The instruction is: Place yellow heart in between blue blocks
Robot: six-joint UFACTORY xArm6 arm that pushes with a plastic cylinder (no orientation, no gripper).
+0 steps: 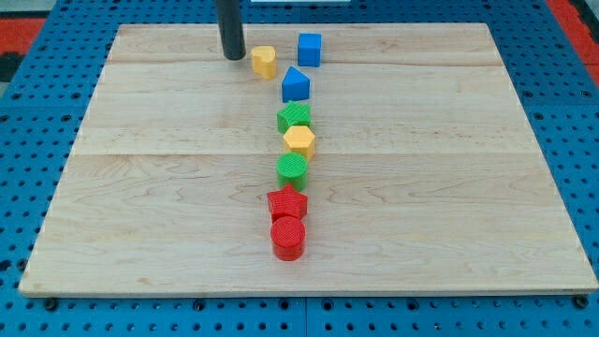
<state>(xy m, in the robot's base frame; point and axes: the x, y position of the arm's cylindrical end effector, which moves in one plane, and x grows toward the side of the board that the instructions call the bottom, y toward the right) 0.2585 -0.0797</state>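
The table (449,187) is a pale wooden board of several planks, filling most of the view and resting on a blue perforated base (19,187).

The rod (230,23) enters from the view's top, dark and upright. There are no jaws on this arm, so no open or closed state applies. The tip (233,57) stands on the table near its top edge, just to the view's left of the yellow heart (265,61), with a narrow gap visible between them.

The yellow heart lies near the view's top, to the left of the blue cube (310,49) and up and left of the blue triangle (296,84). It is near both blue blocks but off to the left of the gap between them. The blue cube and blue triangle are apart, the cube nearer the view's top.

Below the blue triangle a column of blocks runs toward the view's bottom: green block (294,117), yellow hexagon (299,140), green cylinder (292,168), red star (286,202), red cylinder (288,237). Neighbouring blocks in this column touch or nearly touch.
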